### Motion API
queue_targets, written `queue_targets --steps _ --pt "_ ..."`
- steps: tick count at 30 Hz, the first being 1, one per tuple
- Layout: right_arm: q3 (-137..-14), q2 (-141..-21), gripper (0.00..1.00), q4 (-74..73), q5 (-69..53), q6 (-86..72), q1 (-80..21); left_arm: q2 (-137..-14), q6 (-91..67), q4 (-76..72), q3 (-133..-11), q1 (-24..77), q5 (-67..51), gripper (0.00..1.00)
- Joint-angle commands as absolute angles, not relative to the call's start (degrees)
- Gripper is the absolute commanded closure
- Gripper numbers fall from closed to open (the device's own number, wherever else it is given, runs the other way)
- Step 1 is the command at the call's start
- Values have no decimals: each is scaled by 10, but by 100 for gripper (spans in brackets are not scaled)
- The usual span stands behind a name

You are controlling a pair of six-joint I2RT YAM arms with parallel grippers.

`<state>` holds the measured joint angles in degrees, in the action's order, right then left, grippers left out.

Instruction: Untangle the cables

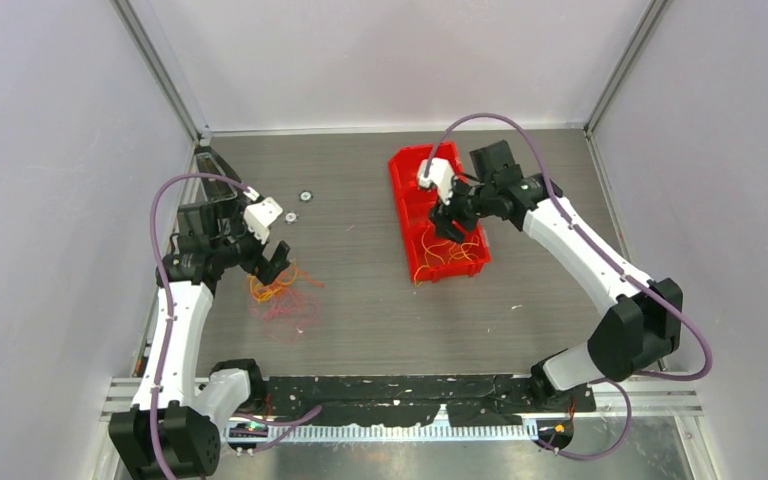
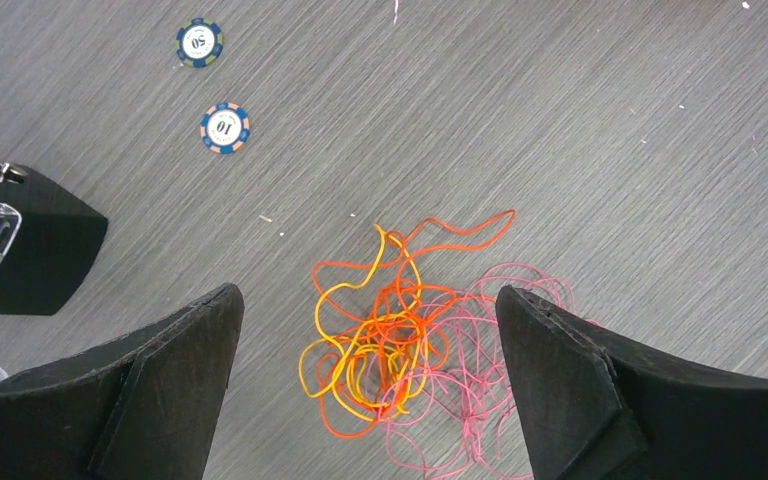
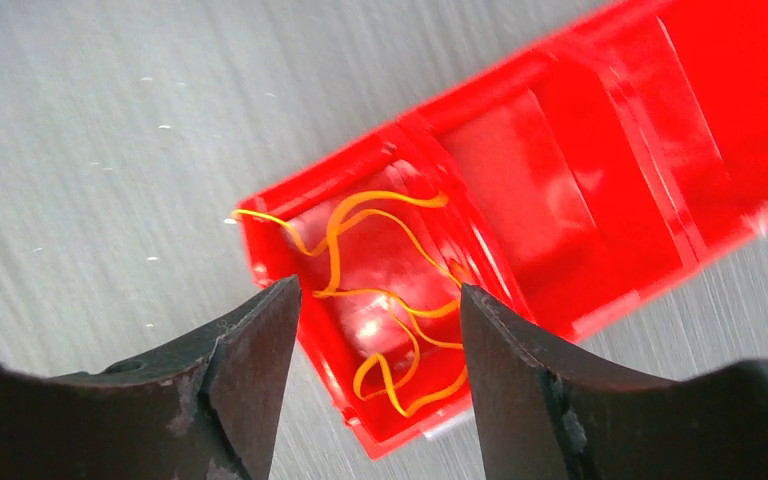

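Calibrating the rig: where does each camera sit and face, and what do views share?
Top external: above and behind, looking down on the table; both arms show.
Left wrist: wrist-mounted, facing down at the cable tangle and two poker chips; open left gripper shows.
Right wrist: wrist-mounted, facing down into the red bin holding orange cables; open right gripper shows.
Shared: top also sees tangle, chips, bin.

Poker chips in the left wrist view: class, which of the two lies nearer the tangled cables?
The chip marked 10, with the orange-and-blue rim, lies nearer the cables; the darker blue-rimmed chip sits beyond it, farther away.
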<state>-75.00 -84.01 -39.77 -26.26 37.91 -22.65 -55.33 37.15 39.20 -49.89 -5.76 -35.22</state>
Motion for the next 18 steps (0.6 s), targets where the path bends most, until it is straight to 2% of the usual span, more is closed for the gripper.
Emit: queue_targets --steps 1,6,13,18 --pt "-772 -842 34 -485 -256 457 -300 -542 359 397 -507 -57 -370 0" --pt "-791 -887 29 -521 -218 537 -376 -550 339 414 -525 -57 -363 1" --pt "-760 -927 31 -469 -162 623 -438 -608 310 479 -585 -57 -403 0" --pt "-752 -966 31 -455 -139 675 -447 -631 318 512 -610 -57 -428 0"
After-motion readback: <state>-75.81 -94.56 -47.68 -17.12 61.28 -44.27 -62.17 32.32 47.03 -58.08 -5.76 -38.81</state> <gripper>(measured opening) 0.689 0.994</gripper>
